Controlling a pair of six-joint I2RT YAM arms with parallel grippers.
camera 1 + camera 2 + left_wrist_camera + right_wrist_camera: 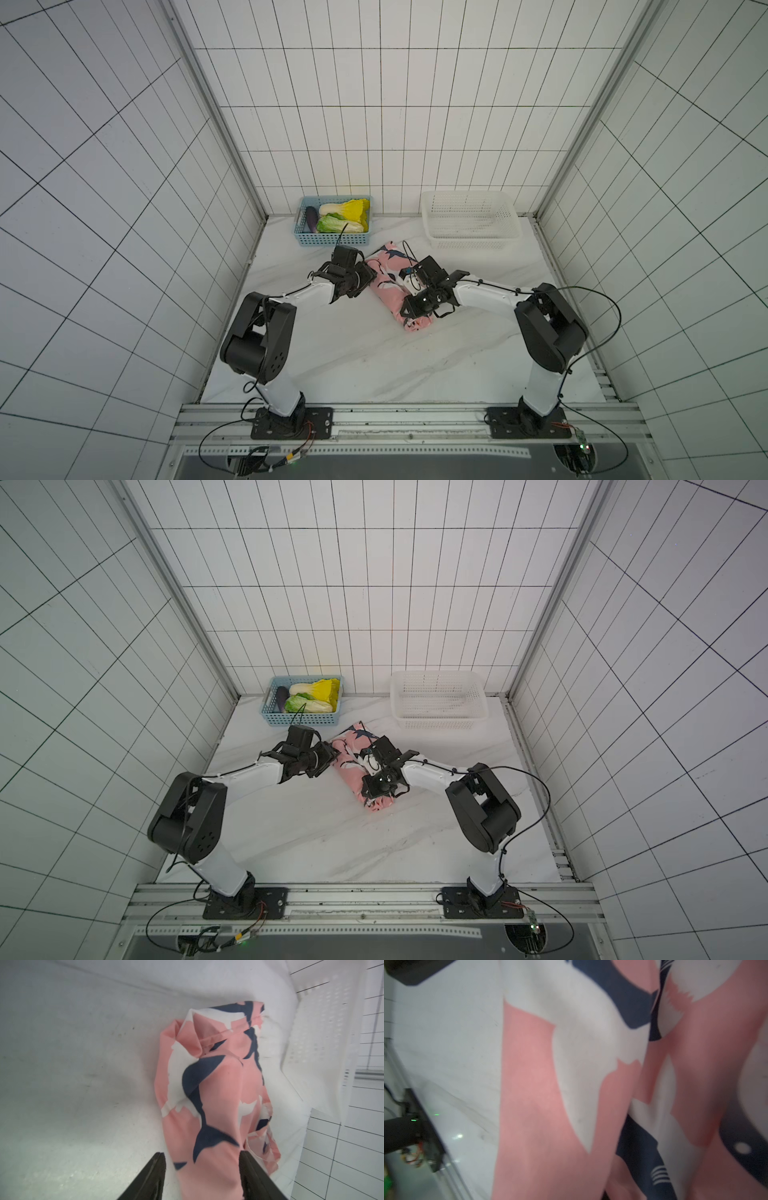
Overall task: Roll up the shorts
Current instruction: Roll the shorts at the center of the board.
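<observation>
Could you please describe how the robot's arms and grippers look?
The left arm and right arm are white with bulky black joints and black base plates; thin black cables loop alongside. The left gripper has dark, tapered fingers.

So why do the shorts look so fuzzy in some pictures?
Right wrist view: the shorts sit so close that the print smears; left wrist view: shorts sharper, but the white basket blurs at the edge; both top views: crisp, though the tiled walls splay outward.

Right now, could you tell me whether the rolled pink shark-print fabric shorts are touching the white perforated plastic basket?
Apart. In both top views a strip of bare marble table separates the shorts from the white basket.
</observation>
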